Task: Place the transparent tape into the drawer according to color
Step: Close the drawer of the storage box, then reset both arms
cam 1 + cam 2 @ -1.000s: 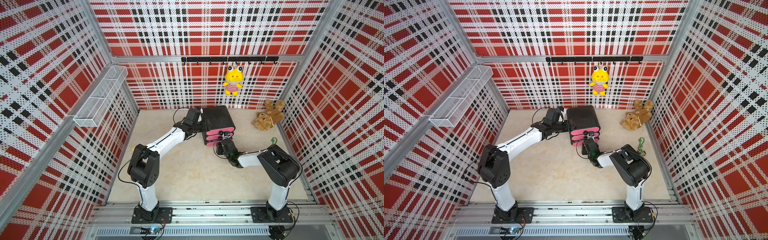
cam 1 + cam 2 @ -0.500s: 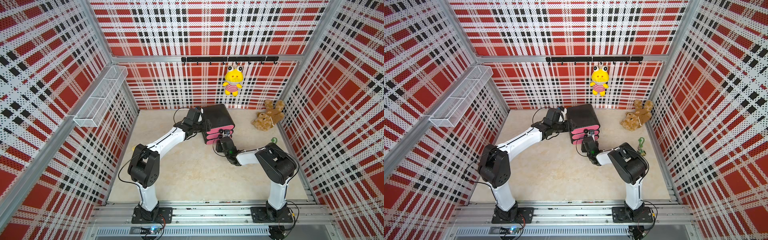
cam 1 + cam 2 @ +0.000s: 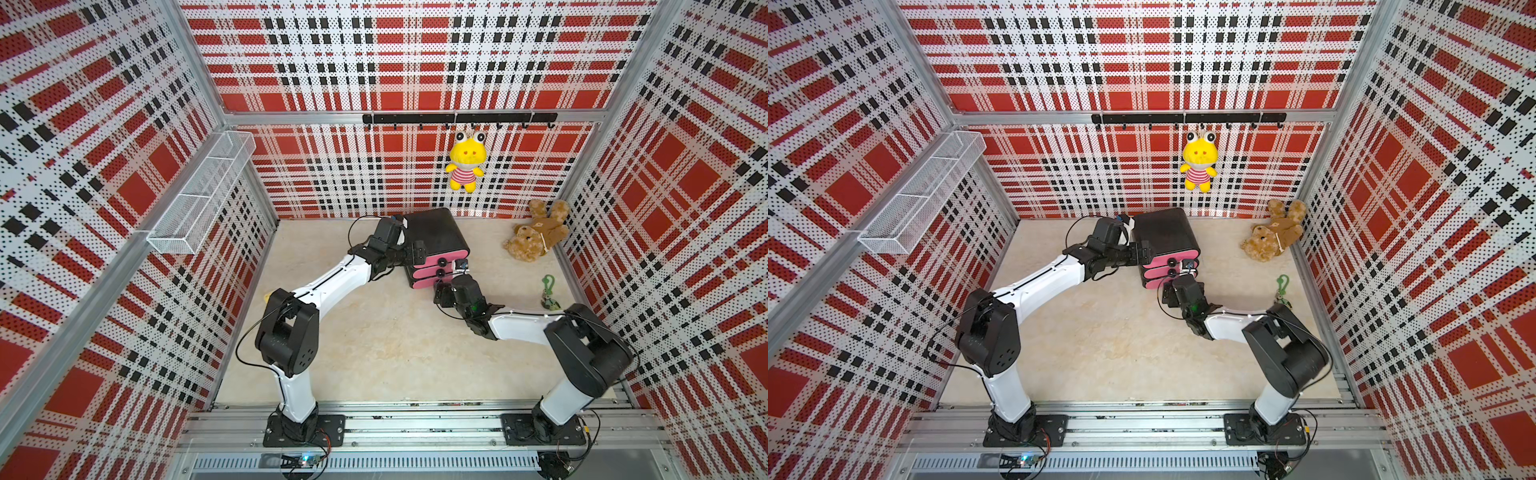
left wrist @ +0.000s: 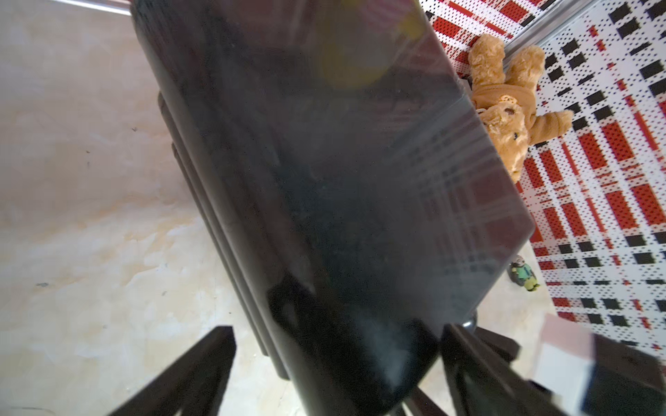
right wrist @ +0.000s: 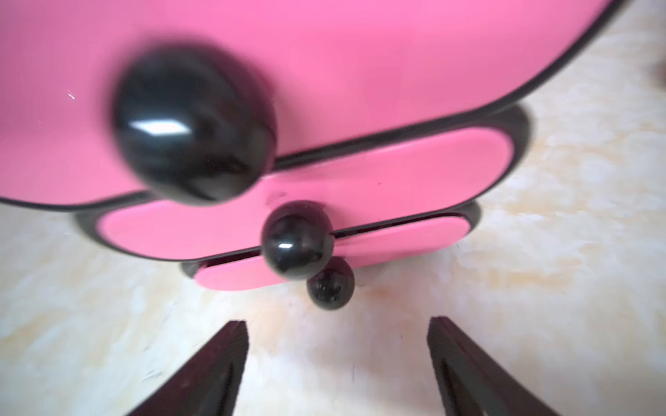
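3 pink drawers [image 5: 360, 183], 3 knobs [image 5: 297, 239] — 2 plush toys [image 3: 536, 237], 1 keychain [image 3: 549, 293].

This looks like a robotics lab's test cell, not a lived-in room: perforated plaid wall panels [image 3: 374, 62] in an aluminium frame [image 3: 199, 75] enclose a beige tabletop [image 3: 395, 353]. A left arm [image 3: 332, 278] and a right arm [image 3: 519, 326] are bolted to a slotted metal rail [image 3: 415, 428] beside what seems to be a bare circuit board [image 3: 305, 459]. A wire basket [image 3: 199, 199], a hook rail [image 3: 457, 118] holding a yellow plush toy [image 3: 465, 166], and a teddy bear [image 3: 536, 237] read as staged props.

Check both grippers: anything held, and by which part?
Nothing held. Right gripper open, empty, facing the drawer knobs. Left gripper open astride the drawer unit's edge, gap beside one finger.
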Robot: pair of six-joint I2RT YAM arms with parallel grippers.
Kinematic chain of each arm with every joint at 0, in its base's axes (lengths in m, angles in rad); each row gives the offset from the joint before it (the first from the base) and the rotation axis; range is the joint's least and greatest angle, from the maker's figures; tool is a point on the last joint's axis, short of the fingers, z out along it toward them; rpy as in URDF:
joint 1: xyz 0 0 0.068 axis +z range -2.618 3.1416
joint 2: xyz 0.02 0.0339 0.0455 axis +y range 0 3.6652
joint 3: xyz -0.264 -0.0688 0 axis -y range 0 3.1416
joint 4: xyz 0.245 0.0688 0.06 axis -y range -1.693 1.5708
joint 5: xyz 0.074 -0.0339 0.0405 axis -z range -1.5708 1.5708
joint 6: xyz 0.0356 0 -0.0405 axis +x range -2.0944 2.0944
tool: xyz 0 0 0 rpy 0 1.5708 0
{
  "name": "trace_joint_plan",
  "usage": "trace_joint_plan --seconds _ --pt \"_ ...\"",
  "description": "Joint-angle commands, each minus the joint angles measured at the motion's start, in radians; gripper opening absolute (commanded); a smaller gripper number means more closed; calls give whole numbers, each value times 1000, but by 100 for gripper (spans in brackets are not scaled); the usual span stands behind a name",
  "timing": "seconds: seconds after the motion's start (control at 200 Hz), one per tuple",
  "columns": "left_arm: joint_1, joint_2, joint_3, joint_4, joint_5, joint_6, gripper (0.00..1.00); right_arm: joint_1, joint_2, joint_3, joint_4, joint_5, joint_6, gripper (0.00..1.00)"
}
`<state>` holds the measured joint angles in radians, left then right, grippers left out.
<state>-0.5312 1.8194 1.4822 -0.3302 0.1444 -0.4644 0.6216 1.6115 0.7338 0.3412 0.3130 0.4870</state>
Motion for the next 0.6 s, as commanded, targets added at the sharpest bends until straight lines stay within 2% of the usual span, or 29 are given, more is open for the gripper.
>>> trace_joint_plan --seconds 0.0,0.03,0.145,0.271,0.431,0.511,0.591 --pt "-20 -111 18 6 -93 24 99 4 -143 -36 -143 3 -14 97" --pt "-27 -140 13 11 -132 33 99 1 -184 -39 -180 9 -20 100" --pt "-50 -267 -47 59 -270 44 99 -36 -325 -21 -326 19 -53 100" --pt "-59 -430 -208 167 -400 30 99 -146 -433 1 -432 -7 -84 100" --pt "-34 -626 -488 332 -562 43 99 -273 -470 16 -458 40 -135 100" --pt "-12 -677 -605 387 -581 47 99 -324 -448 25 -443 55 -150 100" --pt "-13 -707 -712 465 -656 113 99 -359 -422 5 -368 66 -209 100"
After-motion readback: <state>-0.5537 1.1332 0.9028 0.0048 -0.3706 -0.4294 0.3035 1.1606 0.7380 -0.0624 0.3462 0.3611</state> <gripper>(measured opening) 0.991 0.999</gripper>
